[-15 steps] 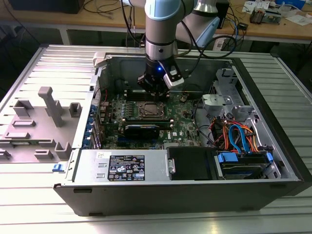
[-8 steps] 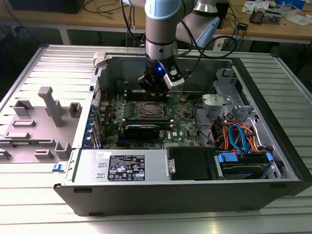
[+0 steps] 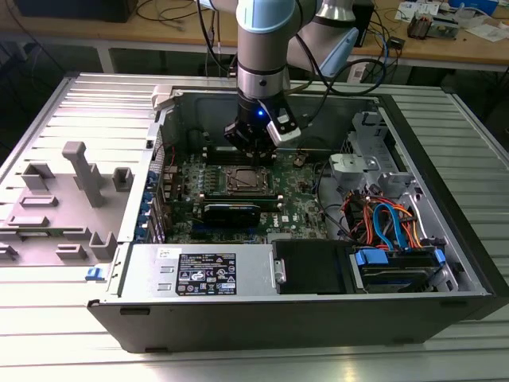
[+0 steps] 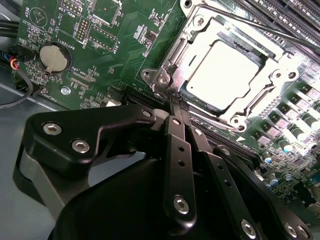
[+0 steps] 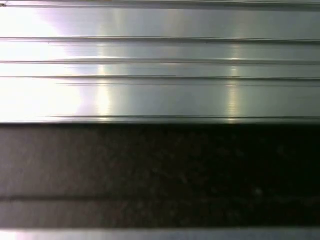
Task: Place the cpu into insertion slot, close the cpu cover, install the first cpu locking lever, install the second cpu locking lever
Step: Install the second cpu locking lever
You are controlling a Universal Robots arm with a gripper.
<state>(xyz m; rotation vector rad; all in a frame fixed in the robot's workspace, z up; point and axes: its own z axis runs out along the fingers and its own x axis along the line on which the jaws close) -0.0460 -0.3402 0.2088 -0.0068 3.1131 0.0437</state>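
The cpu (image 4: 225,70) lies flat in the insertion slot (image 3: 245,181) on the green board, its silver top bright. The cpu cover (image 4: 196,37), a silver frame, lies down around the chip. A thin metal lever rod (image 4: 260,27) runs along one side of the cover. My gripper (image 4: 176,102) is shut, its two black fingers pressed together with the tips right at a corner of the socket frame. In the exterior view the gripper (image 3: 249,153) hangs just behind the socket, inside the open computer case.
A black graphics card (image 3: 231,211) lies just in front of the socket, and memory slots (image 4: 280,10) run beside it. A coin battery (image 4: 54,57) sits on the board. A power supply (image 3: 203,270) and cables (image 3: 382,219) fill the case front and right. Grey fixtures (image 3: 79,171) stand outside.
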